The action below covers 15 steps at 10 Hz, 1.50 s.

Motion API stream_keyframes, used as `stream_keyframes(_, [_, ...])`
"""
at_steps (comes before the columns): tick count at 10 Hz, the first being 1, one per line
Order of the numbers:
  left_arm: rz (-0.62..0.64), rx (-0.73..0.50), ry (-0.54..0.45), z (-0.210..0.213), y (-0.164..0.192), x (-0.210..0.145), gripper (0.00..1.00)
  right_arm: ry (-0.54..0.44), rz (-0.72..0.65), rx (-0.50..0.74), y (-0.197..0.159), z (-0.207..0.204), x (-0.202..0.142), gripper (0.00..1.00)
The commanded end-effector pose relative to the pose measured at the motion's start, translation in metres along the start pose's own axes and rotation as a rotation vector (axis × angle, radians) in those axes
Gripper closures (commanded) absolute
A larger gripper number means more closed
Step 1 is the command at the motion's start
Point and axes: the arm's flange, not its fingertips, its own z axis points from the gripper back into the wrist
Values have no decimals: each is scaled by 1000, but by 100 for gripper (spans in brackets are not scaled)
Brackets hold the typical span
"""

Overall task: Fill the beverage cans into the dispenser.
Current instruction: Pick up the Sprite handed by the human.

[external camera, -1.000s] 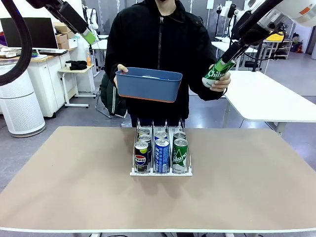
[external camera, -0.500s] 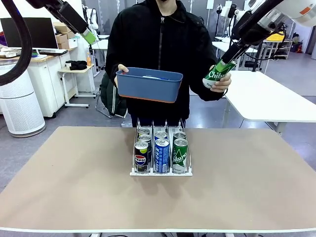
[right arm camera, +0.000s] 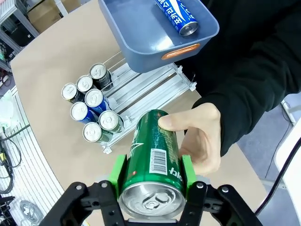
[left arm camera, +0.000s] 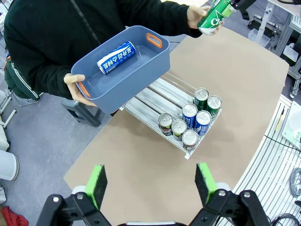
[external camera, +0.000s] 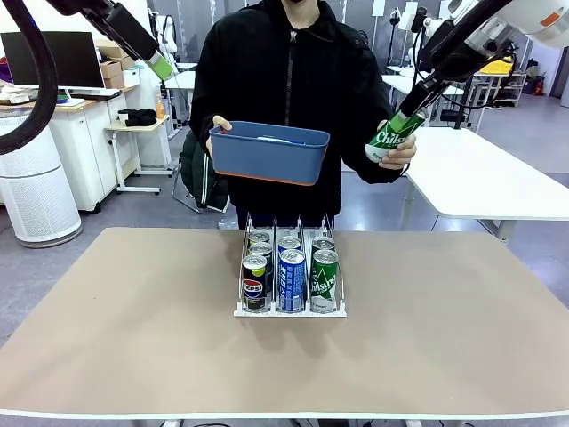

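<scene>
**Q:** Where is the can that goes in next?

**A:** A green Chilsung can (right arm camera: 155, 160) is up in the air at the far side of the table, off to the robot's right. The right gripper (right arm camera: 153, 174) is clamped on it, one green pad on each side just under the silver top. The person's hand (right arm camera: 202, 136) grips the lower part of the can as well, so both hold it at once.

**Q:** How does it lie?

**A:** It is tilted, top end toward the gripper and base pointing down and away. The dispenser (external camera: 289, 311) sits on the table well below it and toward the middle, with its lanes running from the person toward the robot. The right arm is far nearer the can. The left gripper (left arm camera: 150, 181) hangs high on the other side, fingers spread and empty.

**Q:** What is loaded already?

**A:** Seven cans stand at the front end: three in the left lane, two in each of the others. The rails behind them are bare.

**Q:** Any writing?

**A:** "Chils…" in white on the held can, plus a barcode. The front black can (external camera: 254, 285) carries the Pepsi logo. A blue can (left arm camera: 116, 57) lies on its side in the blue tub (external camera: 267, 156) in the person's other hand (its white lettering is too small to read).
</scene>
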Motion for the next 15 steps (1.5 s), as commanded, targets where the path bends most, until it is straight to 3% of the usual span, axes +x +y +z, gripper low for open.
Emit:
stream_keyframes(1, [6, -2, -3, 1, 0, -1, 0, 29, -7, -13, 2, -1, 1, 64])
stream_keyframes(2, [6, -2, -3, 1, 0, -1, 0, 32, -9, -12, 2, -1, 1, 99])
stream_keyframes(3, [6, -2, -3, 1, 0, -1, 0, 34, -14, 2, 3, -1, 1, 84])
stream_keyframes(4, [6, -2, -3, 1, 0, -1, 0, 38, -15, -3, 3, -1, 1, 100])
stream_keyframes(10, [6, -2, -3, 1, 0, -1, 0, 6, 2, 5, 2, -1, 0, 100])
stream_keyframes(11, [6, -2, -3, 1, 0, -1, 0, 8, -8, 5, 3, -1, 1, 62])
stream_keyframes(12, [6, -2, -3, 1, 0, -1, 0, 3, -30, -22, 4, -1, 2, 62])
stream_keyframes(13, [6, -2, -3, 1, 0, -1, 0, 8, -8, 4, 3, -1, 1, 82])
stream_keyframes(15, [6, -2, -3, 1, 0, -1, 0, 8, -8, 4, 3, -1, 1, 82])
